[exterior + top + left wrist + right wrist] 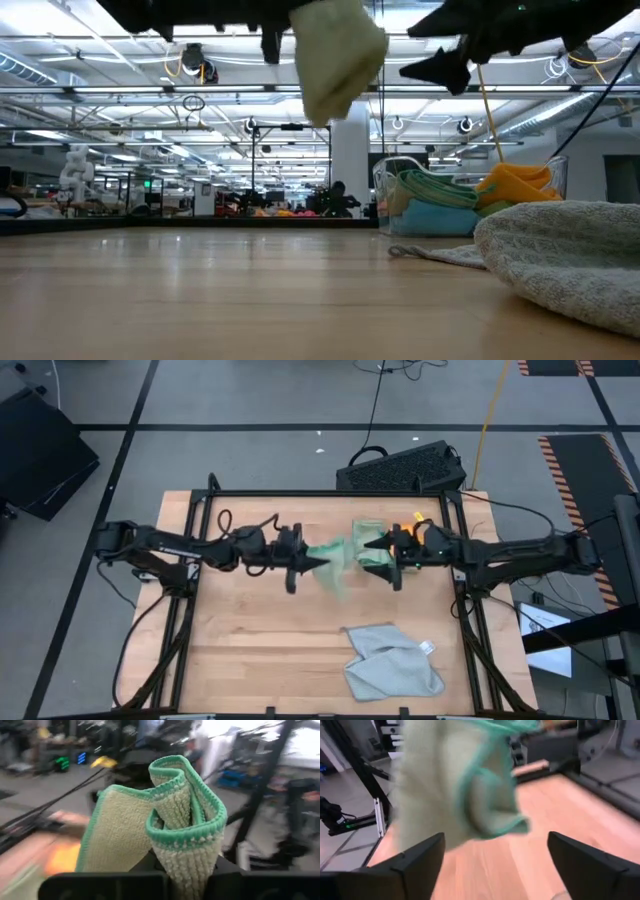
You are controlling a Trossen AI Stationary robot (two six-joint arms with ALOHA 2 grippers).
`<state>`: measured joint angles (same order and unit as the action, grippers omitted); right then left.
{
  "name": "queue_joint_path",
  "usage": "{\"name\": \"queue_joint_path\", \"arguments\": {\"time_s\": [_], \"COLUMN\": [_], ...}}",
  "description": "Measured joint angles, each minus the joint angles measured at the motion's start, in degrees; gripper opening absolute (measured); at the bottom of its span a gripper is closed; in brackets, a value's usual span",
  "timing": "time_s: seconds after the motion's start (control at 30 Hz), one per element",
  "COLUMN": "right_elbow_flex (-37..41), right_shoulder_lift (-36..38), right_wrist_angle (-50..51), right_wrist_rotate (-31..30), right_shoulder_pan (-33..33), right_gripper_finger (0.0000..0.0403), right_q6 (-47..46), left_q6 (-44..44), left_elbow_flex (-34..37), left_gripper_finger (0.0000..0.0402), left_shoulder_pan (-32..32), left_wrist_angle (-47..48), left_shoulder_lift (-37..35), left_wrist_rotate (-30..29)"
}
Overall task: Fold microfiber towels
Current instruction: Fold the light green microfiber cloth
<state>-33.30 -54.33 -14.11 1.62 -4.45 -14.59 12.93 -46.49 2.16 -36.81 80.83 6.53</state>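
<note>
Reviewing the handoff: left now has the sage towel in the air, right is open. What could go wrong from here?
1. The left gripper pinches the pale sage towel at a bunched fold, so it may slip or hang unevenly.
2. The right gripper is open close beside the dangling cloth; a swinging hem could snag on it.
3. The grey towel lies crumpled at the table's near edge, leaving less room to spread this one flat.

Bare wooden table lies open across the left and middle, while a crumpled light grey towel blocks the near right and a clear tray of stacked cloths fills the far side.
</note>
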Motion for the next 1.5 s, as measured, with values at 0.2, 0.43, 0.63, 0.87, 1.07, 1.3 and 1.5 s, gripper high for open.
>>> {"name": "queue_joint_path", "arguments": {"time_s": [0.2, 0.43, 0.63, 0.87, 1.07, 1.3, 1.5], "right_elbow_flex": [-0.1, -0.1, -0.1, 0.0, -0.1, -2.0, -3.2], "right_shoulder_lift": [-3.0, -16.2, -23.2, -23.7, -23.6, -25.9, -27.5], "right_wrist_angle": [-9.9, -27.0, -38.2, -34.2, -38.6, -38.3, -38.0], "right_wrist_rotate": [7.8, 15.5, 18.7, 13.7, 19.2, 21.0, 14.5], "right_shoulder_pan": [0.1, 2.3, 4.0, 2.1, 1.8, 3.8, 4.5], "right_gripper_finger": [0.0386, 0.0389, 0.0389, 0.0394, 0.0399, 0.0394, 0.0393], "right_q6": [4.2, 6.6, 7.1, 5.4, 4.6, -1.4, -7.0], "left_q6": [0.9, 2.0, 2.2, 1.7, 0.7, -0.3, -1.7], "left_elbow_flex": [0.0, -0.1, 0.0, 0.0, 0.0, 0.0, 0.0], "left_gripper_finger": [0.0034, 0.0018, 0.0026, 0.0021, 0.0024, 0.002, 0.0022], "left_shoulder_pan": [-3.0, -4.2, -4.2, -4.2, -4.2, -3.0, -2.3], "left_wrist_angle": [-1.1, -4.1, -3.8, -3.7, -4.0, -2.6, 1.6], "left_shoulder_lift": [-1.7, -1.4, -1.3, -1.3, -0.6, 0.2, 0.2], "left_wrist_rotate": [2.9, 2.7, 3.9, 6.7, 6.0, -2.2, -10.5]}}
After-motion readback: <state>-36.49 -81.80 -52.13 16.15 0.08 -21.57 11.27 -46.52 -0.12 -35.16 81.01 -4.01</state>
